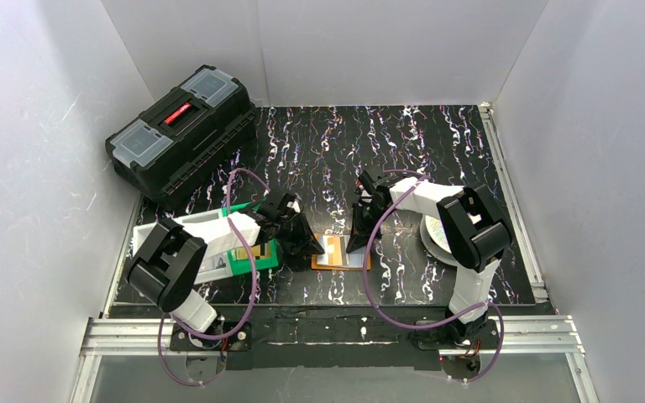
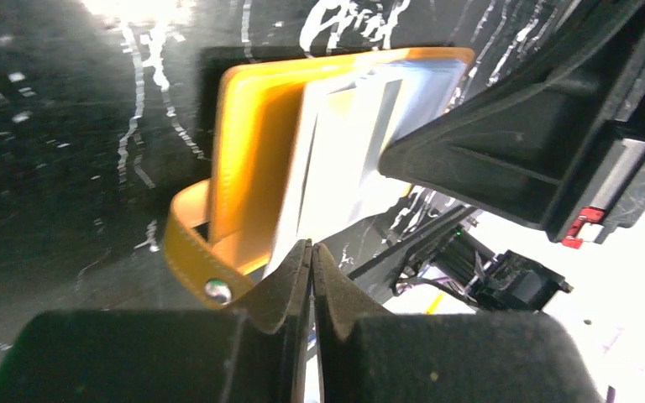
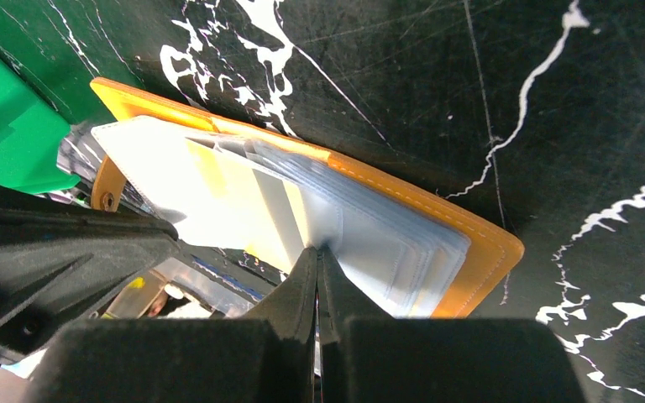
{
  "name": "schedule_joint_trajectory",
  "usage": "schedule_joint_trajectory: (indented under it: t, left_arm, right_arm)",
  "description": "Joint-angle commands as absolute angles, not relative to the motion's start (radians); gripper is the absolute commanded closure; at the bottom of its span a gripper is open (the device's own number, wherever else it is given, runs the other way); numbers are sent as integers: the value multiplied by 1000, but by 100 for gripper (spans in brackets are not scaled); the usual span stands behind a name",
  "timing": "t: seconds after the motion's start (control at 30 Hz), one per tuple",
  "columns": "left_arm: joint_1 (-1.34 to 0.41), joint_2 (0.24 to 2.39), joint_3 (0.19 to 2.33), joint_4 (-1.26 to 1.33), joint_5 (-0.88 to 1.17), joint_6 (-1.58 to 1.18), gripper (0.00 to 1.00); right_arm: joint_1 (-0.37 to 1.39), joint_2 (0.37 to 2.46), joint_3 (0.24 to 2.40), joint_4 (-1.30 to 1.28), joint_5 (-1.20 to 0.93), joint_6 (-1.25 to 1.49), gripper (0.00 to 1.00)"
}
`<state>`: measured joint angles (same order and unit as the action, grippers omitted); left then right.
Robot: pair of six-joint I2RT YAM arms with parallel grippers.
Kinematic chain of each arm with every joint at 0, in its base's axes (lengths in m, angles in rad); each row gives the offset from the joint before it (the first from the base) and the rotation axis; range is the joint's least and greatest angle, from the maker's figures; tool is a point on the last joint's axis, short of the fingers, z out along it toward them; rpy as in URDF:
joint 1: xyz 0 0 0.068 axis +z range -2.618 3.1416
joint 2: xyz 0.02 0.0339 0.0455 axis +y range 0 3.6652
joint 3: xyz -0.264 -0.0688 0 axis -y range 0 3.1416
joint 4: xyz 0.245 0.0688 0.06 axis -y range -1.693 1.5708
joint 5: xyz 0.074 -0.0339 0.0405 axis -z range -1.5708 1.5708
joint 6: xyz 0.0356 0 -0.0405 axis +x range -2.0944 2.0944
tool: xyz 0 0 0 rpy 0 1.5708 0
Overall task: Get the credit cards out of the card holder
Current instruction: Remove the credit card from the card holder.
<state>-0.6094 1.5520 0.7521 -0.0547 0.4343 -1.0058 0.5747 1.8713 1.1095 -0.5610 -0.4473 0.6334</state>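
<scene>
Left gripper point(image 2: 311, 249) and right gripper point(image 3: 317, 254) are poking, fully closed (nothing visibly held), risking shoving the whole card holder point(image 3: 487, 243) away.

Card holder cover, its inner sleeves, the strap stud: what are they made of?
Card holder cover: looks like orange leather or faux leather, matte, stitched along the edge. Inner sleeves: clear flexible plastic, glossy; a yellow card shows through. Strap stud: shiny, probably metal.

Lab bench, white enclosure walls point(image 1: 34, 126)
</scene>
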Motion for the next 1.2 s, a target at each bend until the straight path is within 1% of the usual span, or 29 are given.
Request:
schedule_joint_trajectory:
  t: [0.0, 0.03, 0.17, 0.23, 0.33, 0.43, 0.5, 0.7, 0.77, 0.83, 1.0, 1.07, 1.17]
  left_arm:
    - [-612, 1584, 790, -7, 522, -972, 92]
    - [-614, 1599, 795, -7, 522, -969, 90]
    - [-619, 1648, 805, -28, 500, -958, 88]
    - [-623, 1662, 810, -50, 482, -948, 83]
    - [-629, 1689, 824, -84, 460, -926, 78]
    - [-633, 1718, 826, -60, 473, -926, 68]
    - [-639, 1740, 834, -28, 489, -929, 65]
    - [-665, 1807, 844, 37, 508, -969, 64]
    - [-667, 1820, 829, 72, 513, -997, 65]
    - [-668, 1827, 807, 113, 515, -1032, 69]
    - [-667, 1798, 771, 131, 492, -1081, 88]
    - [-662, 1776, 772, 97, 467, -1072, 100]
    - [-652, 1733, 776, 43, 427, -1045, 100]
  right_arm:
    - [577, 1983, 1019, -563, -141, 574, 99]
    - [576, 1981, 1016, -564, -139, 574, 99]
    - [551, 1976, 981, -549, -138, 578, 99]
    - [535, 1969, 962, -540, -141, 581, 99]
    - [524, 1956, 944, -527, -141, 586, 99]
    - [522, 1953, 939, -523, -147, 589, 99]
    - [522, 1955, 940, -519, -151, 590, 99]
    - [521, 1958, 944, -521, -156, 579, 99]
    - [522, 1958, 947, -522, -156, 577, 99]
    - [522, 1959, 947, -522, -158, 574, 99]
    - [522, 1962, 942, -517, -158, 576, 99]
    - [522, 1966, 939, -513, -161, 579, 99]
    - [522, 1971, 937, -505, -166, 584, 99]
